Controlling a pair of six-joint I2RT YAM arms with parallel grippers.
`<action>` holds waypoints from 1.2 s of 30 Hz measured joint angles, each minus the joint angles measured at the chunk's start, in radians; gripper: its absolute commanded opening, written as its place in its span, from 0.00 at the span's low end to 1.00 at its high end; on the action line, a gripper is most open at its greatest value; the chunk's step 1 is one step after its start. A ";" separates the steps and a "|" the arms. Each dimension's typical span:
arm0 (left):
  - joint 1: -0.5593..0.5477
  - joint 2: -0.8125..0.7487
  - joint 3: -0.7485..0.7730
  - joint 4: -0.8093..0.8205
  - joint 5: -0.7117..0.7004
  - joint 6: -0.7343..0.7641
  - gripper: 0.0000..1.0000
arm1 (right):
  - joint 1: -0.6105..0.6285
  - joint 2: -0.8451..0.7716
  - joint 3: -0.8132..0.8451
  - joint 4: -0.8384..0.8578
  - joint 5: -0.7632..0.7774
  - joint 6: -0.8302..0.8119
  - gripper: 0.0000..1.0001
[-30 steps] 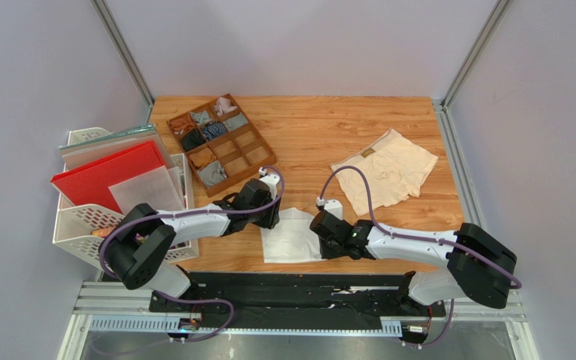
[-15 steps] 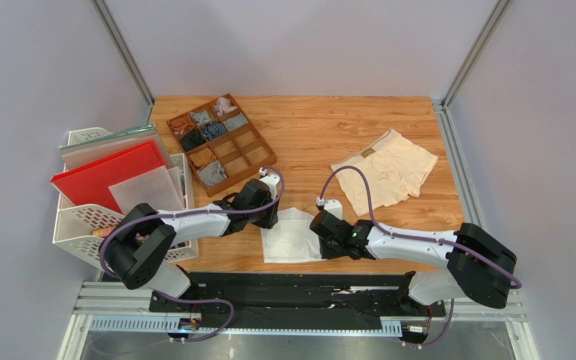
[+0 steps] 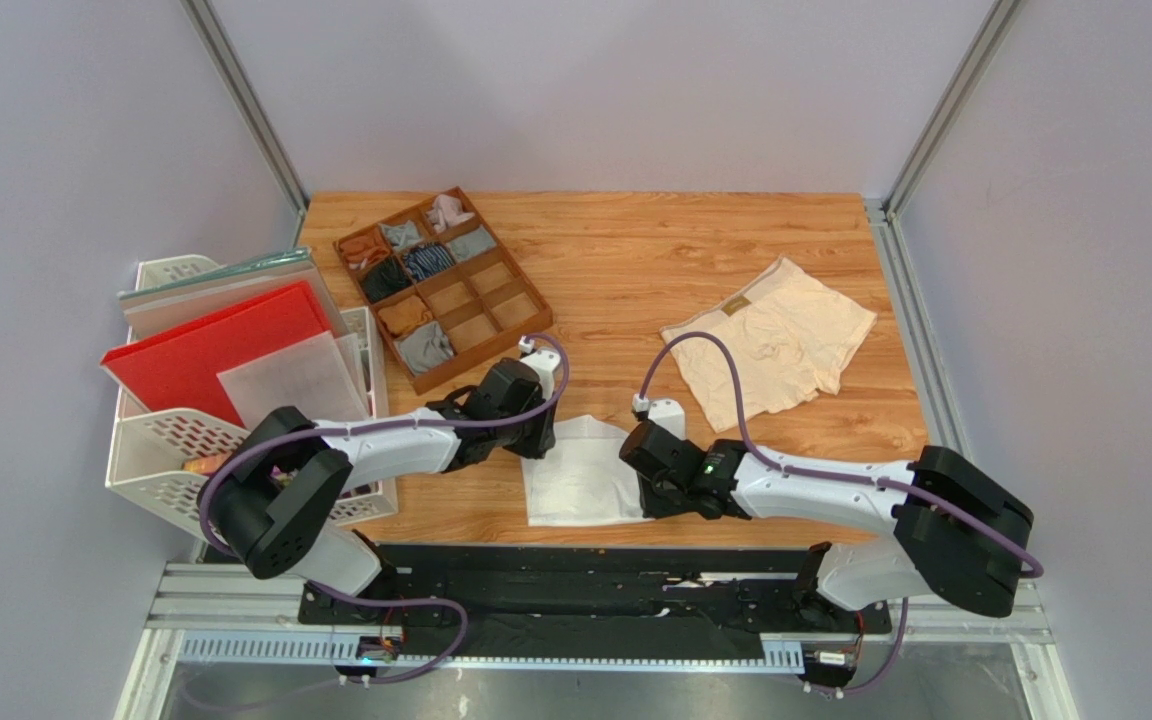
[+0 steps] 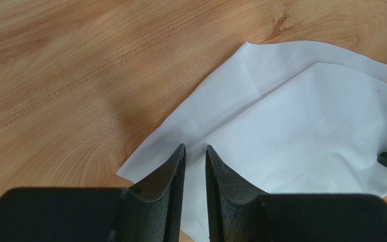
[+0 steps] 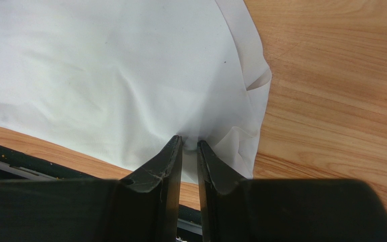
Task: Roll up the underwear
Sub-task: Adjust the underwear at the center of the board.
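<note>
The white underwear [image 3: 582, 473] lies folded flat near the table's front edge, between both arms. My left gripper [image 3: 542, 432] is at its far left edge. In the left wrist view its jaws [image 4: 195, 147] stand narrowly apart astride a folded edge of the white cloth [image 4: 306, 126], which lies flat and unpuckered. My right gripper [image 3: 642, 477] is at the cloth's right side. The right wrist view shows it [image 5: 190, 138] shut on a puckered pinch of the white underwear [image 5: 104, 75]. The cream-beige underwear [image 3: 770, 353] lies spread out at the right.
A wooden compartment tray [image 3: 537, 318] with small rolled garments sits at the back left. A white basket [image 3: 147, 450] holding a red board [image 3: 214, 353] stands off the table's left side. The black rail [image 5: 19, 156] runs just beyond the near table edge.
The left jaws have narrowed over the cloth's edge. Neither arm nor the cloth has visibly shifted in the top view.
</note>
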 measured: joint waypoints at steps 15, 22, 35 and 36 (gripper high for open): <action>0.000 0.005 0.000 -0.003 0.011 -0.004 0.00 | 0.000 -0.003 0.000 -0.001 0.000 0.000 0.27; 0.000 -0.064 -0.020 -0.006 0.011 -0.011 0.00 | -0.003 -0.056 0.011 -0.058 0.009 -0.007 0.42; 0.000 -0.082 -0.023 -0.014 0.002 -0.007 0.25 | -0.047 -0.141 0.036 -0.103 0.027 -0.027 0.43; 0.000 -0.082 -0.024 -0.016 0.000 -0.008 0.26 | -0.047 -0.142 0.036 -0.104 0.028 -0.027 0.43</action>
